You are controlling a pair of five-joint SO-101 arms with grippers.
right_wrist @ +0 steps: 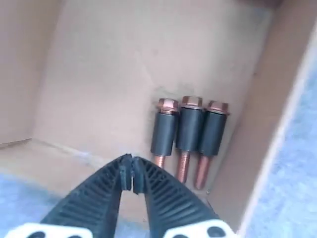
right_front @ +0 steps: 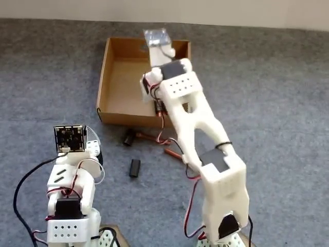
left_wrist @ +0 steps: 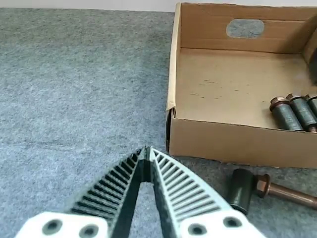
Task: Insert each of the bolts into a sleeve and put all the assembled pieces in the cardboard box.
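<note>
Three bolts in black sleeves (right_wrist: pixel 190 129) lie side by side on the floor of the cardboard box (right_front: pixel 110 77), against one wall; they are also the assembled pieces (left_wrist: pixel 293 113). My right gripper (right_wrist: pixel 128 166) hangs shut and empty inside the box, just beside them. My left gripper (left_wrist: pixel 147 151) is shut and empty over the carpet, outside the box's near corner. A loose sleeve (left_wrist: pixel 241 191) lies in front of the box with a copper bolt (left_wrist: pixel 282 192) head against it, shaft pointing away. Another bolt (right_front: pixel 173 153) and a second loose sleeve (right_front: pixel 134 168) lie nearby.
Grey carpet (right_front: pixel 46 77) covers the table. The right arm (right_front: pixel 195 123) stretches from the near edge over the loose parts to the box. The box wall (left_wrist: pixel 233 144) stands between the left gripper and the assembled pieces. Open carpet lies left of the box.
</note>
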